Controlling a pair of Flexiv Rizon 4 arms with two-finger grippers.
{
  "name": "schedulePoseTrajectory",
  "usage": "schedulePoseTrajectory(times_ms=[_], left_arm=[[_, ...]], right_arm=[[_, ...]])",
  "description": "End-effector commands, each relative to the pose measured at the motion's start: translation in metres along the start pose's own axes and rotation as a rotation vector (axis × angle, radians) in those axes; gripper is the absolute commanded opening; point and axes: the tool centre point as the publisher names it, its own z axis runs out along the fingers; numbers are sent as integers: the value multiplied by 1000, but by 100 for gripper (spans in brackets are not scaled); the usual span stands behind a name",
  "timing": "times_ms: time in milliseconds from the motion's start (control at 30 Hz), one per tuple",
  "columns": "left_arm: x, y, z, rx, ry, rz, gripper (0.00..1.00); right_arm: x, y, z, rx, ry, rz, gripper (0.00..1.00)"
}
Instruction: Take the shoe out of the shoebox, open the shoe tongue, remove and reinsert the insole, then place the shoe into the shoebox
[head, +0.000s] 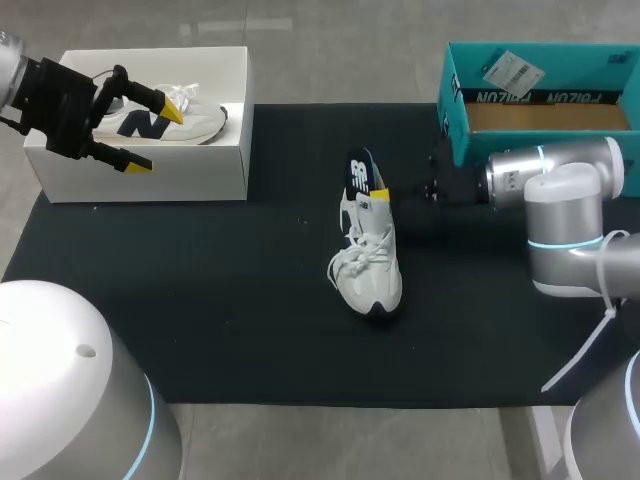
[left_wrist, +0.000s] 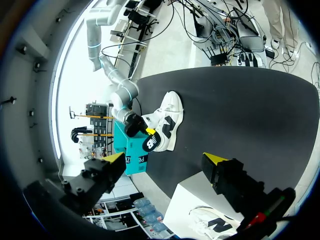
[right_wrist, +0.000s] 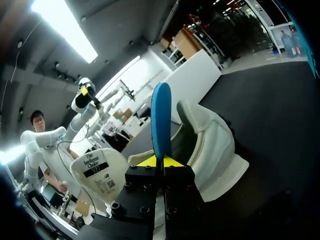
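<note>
shoe (head: 372, 275): mid-frame on mat (head: 200, 300) | insole (right_wrist: 161, 112): upright at heel, clamped in right gripper (right_wrist: 160, 161) | left gripper (head: 155, 135): jaws apart, empty, upper left over white shoebox (head: 200, 178) | risk: unheld shoe may drag along; thin pinch may slip.

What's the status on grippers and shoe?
Right gripper shut on blue insole at the heel of the shoe on the mat. Left gripper open, over white shoebox. Nothing blocking the shoe.
</note>
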Motion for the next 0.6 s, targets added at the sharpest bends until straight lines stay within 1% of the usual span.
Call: schedulePoseTrajectory(times_ms=[33,67,100,133,167,467,600], left_arm=[[0,-1,0,-1,3,0,100],[0,-1,0,-1,3,0,100],[0,-1,0,-1,3,0,100],[0,-1,0,-1,3,0,100],[0,-1,0,-1,3,0,100],[0,-1,0,-1,3,0,100],[0,-1,0,-1,3,0,100]], right_arm=[[1,0,3,-16,-10,-19,35],[0,3,2,-17,-12,-25,45],[-1,6,2,-17,-13,-34,50],[-2,10,1,-16,-14,-39,60],[-2,13,1,-15,-15,-48,52],[-11,40,-6,-6,-26,-96,43],[-12,49,-7,-3,-27,-112,36]])
